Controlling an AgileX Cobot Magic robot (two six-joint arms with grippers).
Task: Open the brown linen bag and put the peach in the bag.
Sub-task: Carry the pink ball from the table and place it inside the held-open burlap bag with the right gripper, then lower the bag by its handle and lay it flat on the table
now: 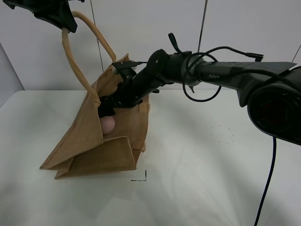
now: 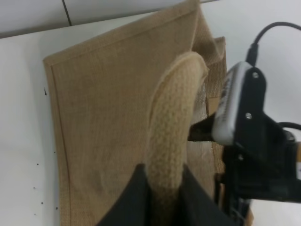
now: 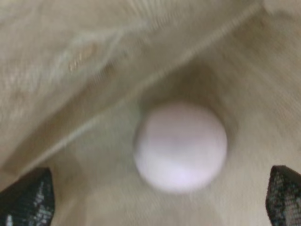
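Note:
The brown linen bag (image 1: 106, 153) stands tilted on the white table, its mouth pulled open. My left gripper (image 1: 60, 18) is shut on one beige handle (image 1: 74, 61) and holds it high; the left wrist view shows its fingers (image 2: 134, 200) clamped on the handle (image 2: 173, 127) above the bag's side (image 2: 103, 127). My right gripper (image 1: 104, 108) reaches into the bag's mouth and is open. The peach (image 1: 108, 125) lies inside the bag just below it. In the right wrist view the peach (image 3: 180, 146) is blurred against the bag's inner cloth (image 3: 84, 61), free between my wide-apart right gripper (image 3: 156, 202) fingertips.
The bag stands on a white table (image 1: 211, 179) before a pale panelled wall. A small black corner mark (image 1: 142, 178) is in front of the bag. The right arm's black cable (image 1: 268, 183) hangs at the right edge. The right arm's wrist (image 2: 254, 141) shows in the left wrist view.

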